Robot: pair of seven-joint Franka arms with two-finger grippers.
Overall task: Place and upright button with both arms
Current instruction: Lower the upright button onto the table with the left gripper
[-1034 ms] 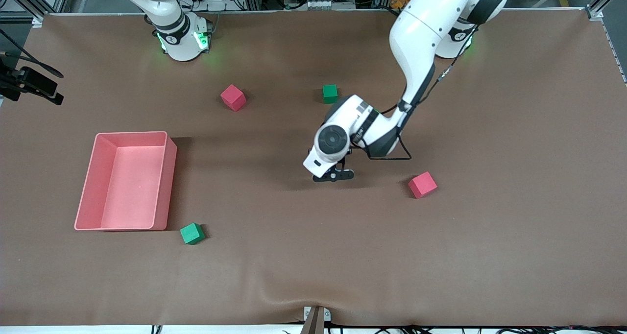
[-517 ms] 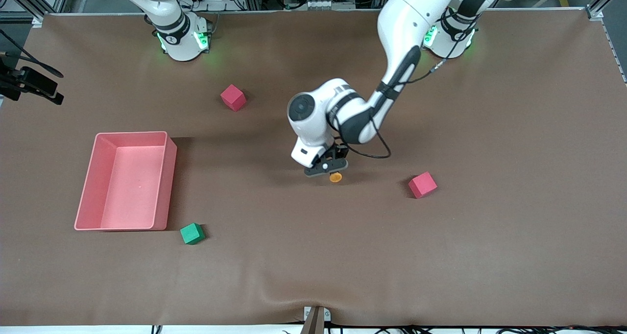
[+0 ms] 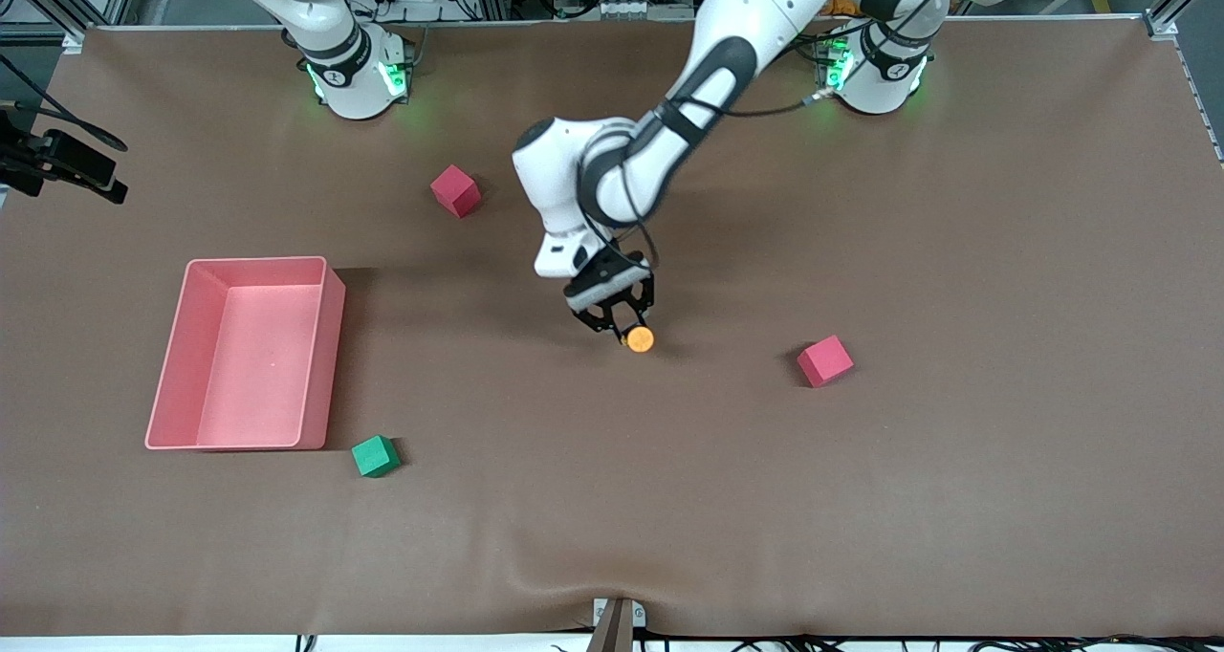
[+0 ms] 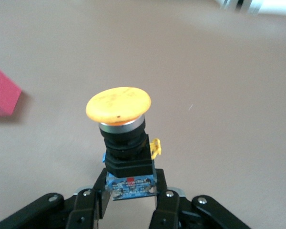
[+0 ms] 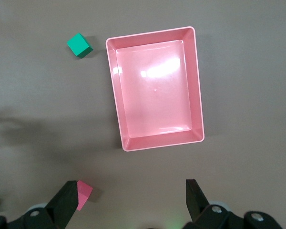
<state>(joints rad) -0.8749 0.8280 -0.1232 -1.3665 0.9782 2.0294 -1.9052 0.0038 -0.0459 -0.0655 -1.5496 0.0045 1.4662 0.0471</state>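
One button (image 3: 639, 338) is what we see pinched in the left gripper (image 3: 620, 327), over the middle of the brown table (image 3: 956, 489), between the pink tray (image 3: 330, 346) and the red cube (image 3: 824, 360) toward the left arm's end. A second ago the left arm's wrist hung lower in the front view and left a green cube near the bases in view; now the forearm has swung toward the right arm's end and covers that cube, after half a second earlier showing the orange cap just below the fingers. The cap has since shifted slightly toward the right arm's end, and the gripper points down at it more steeply.

The left wrist view shows us what the front view cannot: the fingers (image 4: 93, 200) clamp the blue base of the button (image 4: 126, 143), with a black blocky body, a metal ring and a smooth, domed orange cap above, plus a small yellow tab on one side. A red cube (image 4: 2, 93) sits at that picture's edge.

The right gripper (image 5: 133, 200), at the edge of the front view, hangs with its fingers spread wide above the glossy, rectangular pink tray (image 5: 121, 129); we also see a green cube (image 5: 79, 45) and a red cube (image 5: 84, 192) there. In the front view that green cube (image 3: 375, 456) sits just beside the tray's near corner, and another red cube (image 3: 455, 190) lies nearer the bases. The cubes look matte and foam-like.
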